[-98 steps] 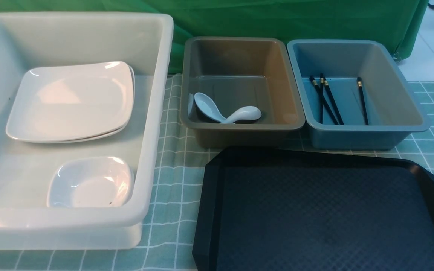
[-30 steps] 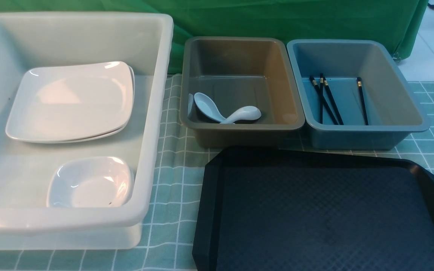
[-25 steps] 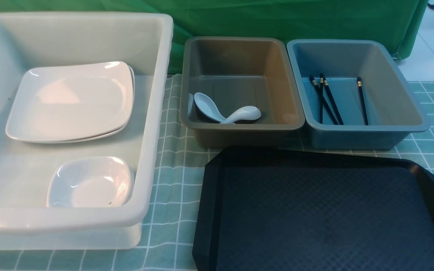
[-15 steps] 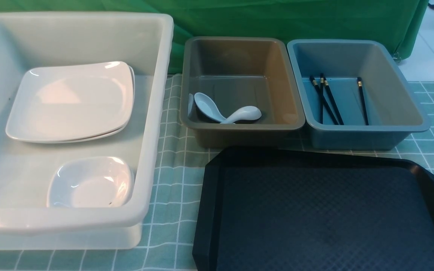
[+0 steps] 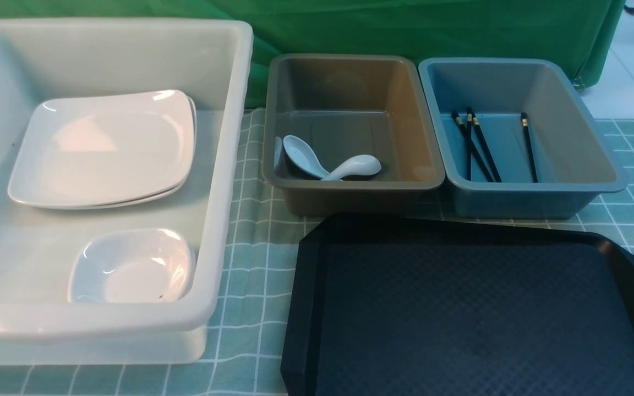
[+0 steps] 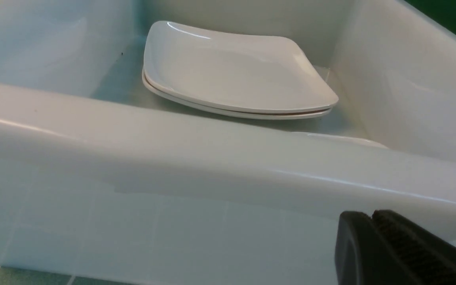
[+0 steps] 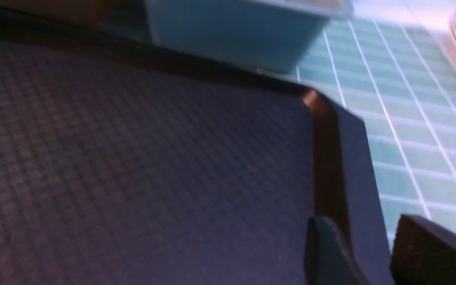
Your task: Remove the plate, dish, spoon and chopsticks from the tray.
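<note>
Tray was left bare, w/ plate seen in white tub left of it, spoon & chopsticks in bins behind; left gripper pinched closed on nothing, right gripper parted in the air well above tray rim.

No readable text or labels anywhere

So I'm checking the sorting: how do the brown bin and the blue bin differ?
The brown bin holds white spoons; the blue bin holds black chopsticks. The brown bin sits nearer the white tub, the blue bin farther right. Both are deep, rectangular and similar in size.
</note>
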`<state>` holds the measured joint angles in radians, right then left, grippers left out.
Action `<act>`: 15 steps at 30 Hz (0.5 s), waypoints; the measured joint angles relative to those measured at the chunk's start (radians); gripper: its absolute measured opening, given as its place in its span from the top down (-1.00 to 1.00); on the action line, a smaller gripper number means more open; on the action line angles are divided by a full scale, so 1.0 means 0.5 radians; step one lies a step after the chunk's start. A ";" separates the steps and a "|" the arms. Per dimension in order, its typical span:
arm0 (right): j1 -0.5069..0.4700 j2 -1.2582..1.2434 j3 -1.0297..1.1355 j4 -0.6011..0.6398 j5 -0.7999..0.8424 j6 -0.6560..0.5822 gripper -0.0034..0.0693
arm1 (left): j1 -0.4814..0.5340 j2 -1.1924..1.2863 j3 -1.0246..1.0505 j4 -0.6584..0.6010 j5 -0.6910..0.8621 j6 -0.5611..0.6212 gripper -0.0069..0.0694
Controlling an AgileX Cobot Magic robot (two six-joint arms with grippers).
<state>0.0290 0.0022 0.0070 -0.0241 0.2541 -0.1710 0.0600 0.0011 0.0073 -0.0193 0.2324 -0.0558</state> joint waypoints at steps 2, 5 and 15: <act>-0.008 -0.002 0.000 0.000 -0.002 0.009 0.13 | 0.000 0.000 0.000 0.007 -0.002 0.000 0.77; -0.010 -0.002 0.000 0.000 0.000 0.010 0.13 | 0.000 0.000 0.000 0.007 0.000 0.000 0.77; -0.010 -0.002 0.000 -0.001 -0.003 0.015 0.13 | 0.000 0.000 0.000 0.008 0.000 0.000 0.77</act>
<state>0.0241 0.0014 0.0070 -0.0248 0.2525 -0.1635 0.0600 0.0011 0.0073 -0.0152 0.2323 -0.0558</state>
